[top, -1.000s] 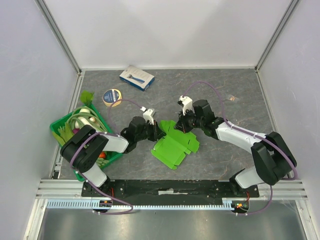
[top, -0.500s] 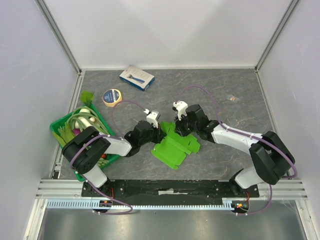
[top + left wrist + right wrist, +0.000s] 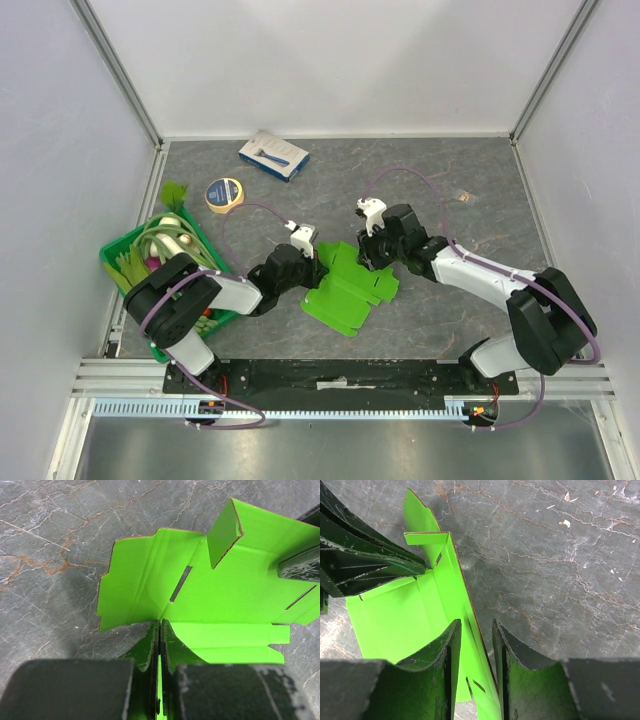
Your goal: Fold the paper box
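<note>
The paper box (image 3: 345, 295) lies part-folded on the grey table between my arms, a lime-green card with slots and tabs. My left gripper (image 3: 320, 268) is at its left edge. In the left wrist view the jaws (image 3: 160, 626) are shut on a thin edge of the paper box (image 3: 225, 590), and one flap stands upright beyond them. My right gripper (image 3: 372, 258) is at the box's far right side. Its open fingers (image 3: 476, 624) straddle an upright wall of the paper box (image 3: 395, 620) without pinching it.
A dark green crate (image 3: 118, 255) with vegetables sits at the left, close to my left arm's base. A round tape roll (image 3: 224, 193) and a blue-and-white carton (image 3: 273, 155) lie at the back. Grey walls close off the table on three sides.
My left gripper has closed onto the box's left edge. My right gripper has opened, letting go of the card, and shifted slightly along the box's far side.
</note>
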You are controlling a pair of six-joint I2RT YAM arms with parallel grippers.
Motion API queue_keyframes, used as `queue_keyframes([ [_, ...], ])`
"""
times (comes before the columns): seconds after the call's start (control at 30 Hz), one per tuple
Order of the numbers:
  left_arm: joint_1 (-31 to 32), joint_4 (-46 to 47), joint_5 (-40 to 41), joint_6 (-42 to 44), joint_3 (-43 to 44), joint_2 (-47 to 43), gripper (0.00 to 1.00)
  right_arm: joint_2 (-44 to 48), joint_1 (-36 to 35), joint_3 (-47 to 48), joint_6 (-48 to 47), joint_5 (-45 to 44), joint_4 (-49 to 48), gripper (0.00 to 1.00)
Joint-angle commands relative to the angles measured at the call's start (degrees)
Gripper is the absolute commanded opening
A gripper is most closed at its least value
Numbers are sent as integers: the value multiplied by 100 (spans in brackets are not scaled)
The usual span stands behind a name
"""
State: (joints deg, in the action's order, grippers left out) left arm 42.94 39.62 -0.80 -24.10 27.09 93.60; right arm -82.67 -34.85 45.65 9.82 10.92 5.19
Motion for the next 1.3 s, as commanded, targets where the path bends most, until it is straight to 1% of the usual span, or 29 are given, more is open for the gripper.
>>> queue_keyframes([
  [0.0, 22, 249, 229, 344, -46, -132, 2, 199, 154, 190, 90, 445, -176, 37],
  [0.07, 22, 222, 220, 353, -46, -167, 2, 173, 163, 199, 107, 516, -229, 33],
  [0.23, 13, 161, 229, 406, -37, -176, 2, 225, 172, 181, 107, 526, -308, 31],
  [0.33, 22, 161, 220, 397, -29, -184, 2, 208, 172, 216, 29, 578, -291, 26],
  [0.43, 22, 108, 220, 388, -2, -193, 2, 173, 145, 216, -129, 552, -282, 16],
  [0.47, 22, 64, 220, 371, 7, -202, 2, 155, 128, 216, -200, 447, -282, 7],
  [0.5, 13, 3, 247, 301, 24, -237, 2, 155, 41, 225, -409, 325, -282, 3],
  [0.53, 22, -137, 273, 239, 59, -263, 7, 146, -30, 225, -533, 193, -273, 0],
  [0.57, 13, -217, 317, 187, 68, -298, 10, 103, -109, 234, -665, -165, -273, 0],
  [0.6, 4, -278, 300, 90, 68, -342, 14, 59, -240, 278, -857, -291, -282, 0],
  [0.63, 4, -392, 273, 46, 42, -482, 25, -46, -285, 313, -938, -353, -247, 0],
  [0.7, -5, -586, 212, -155, 24, -693, 36, -108, -355, 340, -1245, -423, -247, 0],
  [0.73, -13, -682, 177, -209, -11, -964, 44, -82, -382, 305, -1498, -432, -377, 0],
  [0.8, -49, -1086, 167, -367, -37, -1273, 49, -21, -391, 130, -1719, -389, -475, 0],
  [0.83, -66, -1201, 150, -385, -89, -1474, 51, 40, -391, 85, -1956, -336, -675, 0],
  [0.9, -145, -1412, 159, -438, -177, -2046, 52, 76, -391, 6, -2115, -388, -730, 0],
  [0.97, -198, -1439, 290, -368, -195, -2476, 48, 94, -400, -64, -2404, -292, -809, 0],
  [1.03, -207, -1098, 431, -140, -213, -2575, 46, 102, -408, -231, -2564, -266, -1036, 0],
  [1.1, -198, -729, 641, 210, -74, -2331, 47, 76, -408, -311, -2722, -266, -1134, 0],
  [1.13, -198, -745, 694, 352, 58, -2164, 48, 32, -408, -302, -2749, -231, -1152, 0],
  [1.17, -198, -788, 564, 544, 216, -2014, 48, 15, -408, -285, -2775, -161, -1161, 0],
  [1.2, -189, -1015, 520, 912, 522, -1708, 45, 6, -408, -276, -2784, -169, -1161, 0],
  [1.23, -189, -1017, 580, 985, 621, -1574, 41, -12, -408, -267, -2784, -169, -1169, 0],
  [1.27, -189, -1017, 607, 1056, 683, -1469, 40, -3, -408, -241, -2784, -143, -1161, 0],
])
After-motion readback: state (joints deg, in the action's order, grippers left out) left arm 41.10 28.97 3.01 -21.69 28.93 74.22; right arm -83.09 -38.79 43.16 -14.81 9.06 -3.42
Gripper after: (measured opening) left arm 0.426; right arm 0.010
